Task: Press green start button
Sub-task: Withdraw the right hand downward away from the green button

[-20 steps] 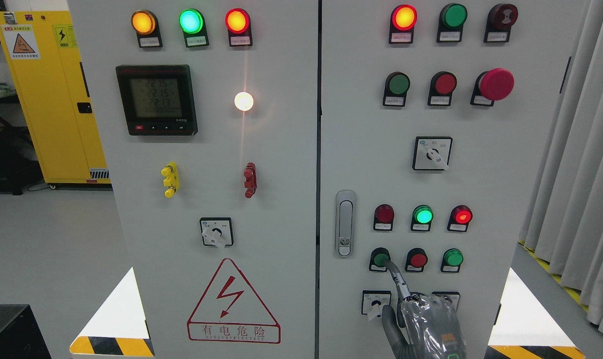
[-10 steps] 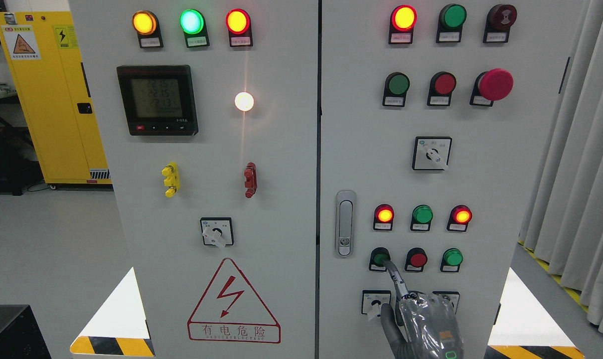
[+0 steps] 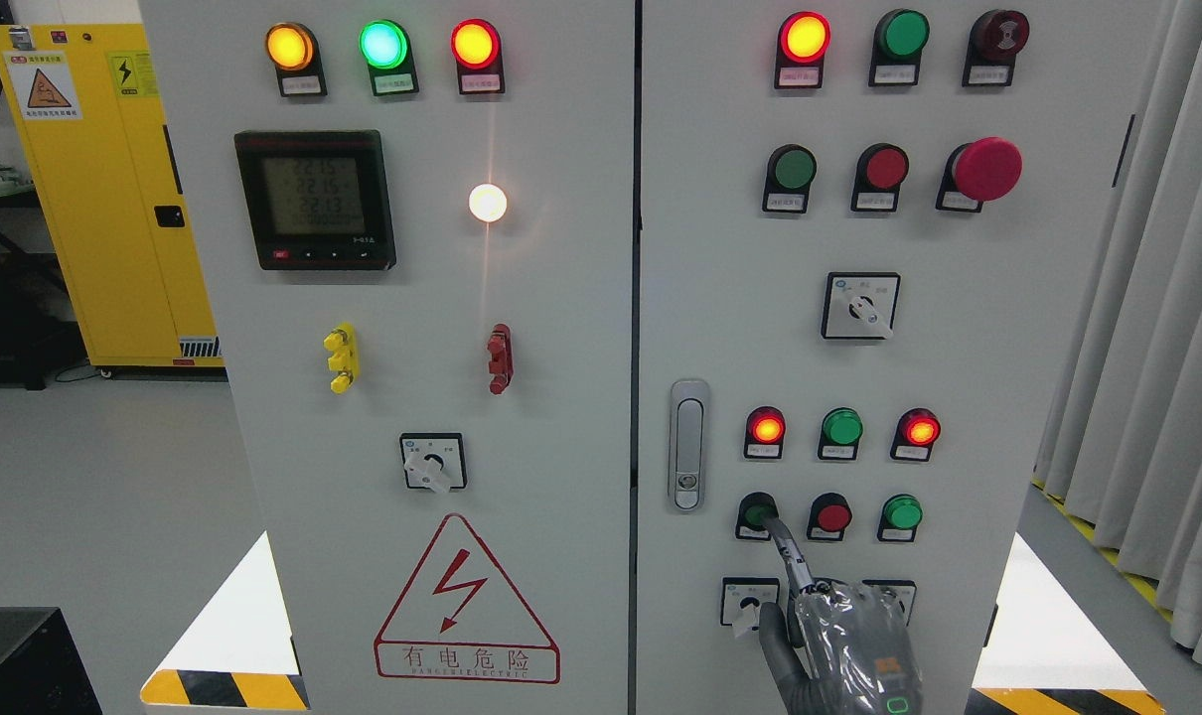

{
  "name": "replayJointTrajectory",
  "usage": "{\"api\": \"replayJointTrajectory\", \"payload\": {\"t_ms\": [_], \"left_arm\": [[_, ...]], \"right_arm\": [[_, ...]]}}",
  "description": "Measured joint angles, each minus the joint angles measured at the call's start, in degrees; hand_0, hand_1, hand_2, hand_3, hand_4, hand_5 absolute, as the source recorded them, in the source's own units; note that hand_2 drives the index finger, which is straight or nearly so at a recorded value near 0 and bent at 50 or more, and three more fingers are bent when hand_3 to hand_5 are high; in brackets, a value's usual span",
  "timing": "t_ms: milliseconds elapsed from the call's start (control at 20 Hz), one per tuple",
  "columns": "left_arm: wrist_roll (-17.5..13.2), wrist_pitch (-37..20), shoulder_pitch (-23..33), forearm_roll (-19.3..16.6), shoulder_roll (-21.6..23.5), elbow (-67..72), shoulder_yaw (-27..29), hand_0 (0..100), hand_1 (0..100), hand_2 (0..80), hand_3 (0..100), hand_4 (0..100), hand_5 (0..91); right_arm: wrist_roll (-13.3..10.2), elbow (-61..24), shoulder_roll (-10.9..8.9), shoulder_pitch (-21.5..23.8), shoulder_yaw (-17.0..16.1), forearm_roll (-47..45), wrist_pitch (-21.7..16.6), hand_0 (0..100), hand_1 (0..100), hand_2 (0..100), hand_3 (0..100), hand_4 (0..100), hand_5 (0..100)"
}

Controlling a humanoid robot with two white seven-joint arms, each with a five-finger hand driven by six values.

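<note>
The right hand is coming up from the bottom edge, right of the middle, in front of the right-hand door of the grey cabinet. Its index finger is stretching up and to the left, and its tip is touching the green start button, which is sitting at the left end of the lower row of three buttons, just right of the door handle. The other fingers are curling in against the palm and the thumb is pointing up beside it; the hand is gripping nothing, only pressing with the one fingertip. The hand's back is covering part of the rotary switch below and to the right of the button. To the right of the start button a red button and another green button are sitting in the same row. Directly above, the left lamp is glowing red-orange, the middle green lamp is looking dim, and the right lamp is glowing red.
</note>
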Motion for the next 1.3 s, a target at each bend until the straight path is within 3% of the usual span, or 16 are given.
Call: {"api": "replayJointTrajectory", "payload": {"t_ms": [50, 100, 250, 400, 700, 1050, 1150, 1250, 1300], "left_arm": [[0.00, 0.00, 0.00, 0.00, 0.00, 0.00, 0.00, 12, 56, 0.0, 0, 0, 0.0], [0.00, 0.00, 0.00, 0.00, 0.00, 0.00, 0.00, 12, 56, 0.0, 0, 0, 0.0], [-0.01, 0.00, 0.00, 0.00, 0.00, 0.00, 0.00, 12, 56, 0.0, 0, 0, 0.0], [-0.01, 0.00, 0.00, -0.02, 0.00, 0.00, 0.00, 12, 56, 0.0, 0, 0, 0.0], [-0.01, 0.00, 0.00, -0.03, 0.00, 0.00, 0.00, 12, 56, 0.0, 0, 0, 0.0], [-0.01, 0.00, 0.00, -0.02, 0.00, 0.00, 0.00, 12, 56, 0.0, 0, 0, 0.0], [-0.01, 0.00, 0.00, -0.02, 0.00, 0.00, 0.00, 12, 56, 0.0, 0, 0, 0.0], [-0.02, 0.00, 0.00, -0.02, 0.00, 0.00, 0.00, 12, 56, 0.0, 0, 0, 0.0], [-0.01, 0.00, 0.00, -0.02, 0.00, 0.00, 0.00, 12, 56, 0.0, 0, 0, 0.0]], "right_arm": [[-0.21, -0.02, 0.01, 0.05, 0.01, -0.03, 0.00, 92, 92, 0, 96, 96, 100], [-0.41, -0.05, 0.02, 0.12, 0.01, -0.08, 0.00, 92, 91, 0, 96, 96, 100], [-1.50, -0.28, 0.04, 0.40, 0.00, -0.16, -0.02, 81, 90, 0, 96, 96, 100], [-2.12, -0.81, 0.04, 0.66, -0.07, -0.20, -0.20, 76, 90, 0, 96, 96, 100], [-2.77, -2.35, 0.04, 1.51, -0.27, -0.33, -1.24, 72, 90, 0, 96, 97, 100], [-3.47, -4.91, 0.09, 3.60, 0.36, -6.77, -2.89, 75, 88, 0, 89, 94, 100], [-3.65, -5.65, 0.10, 4.21, 1.08, -10.70, -3.34, 79, 89, 2, 82, 89, 94], [-2.82, -6.38, 0.09, 5.03, 1.95, -15.70, -4.16, 78, 85, 3, 57, 69, 79], [-1.83, -6.71, 0.08, 5.56, 2.41, -18.33, -4.54, 78, 84, 3, 52, 62, 73]]}}
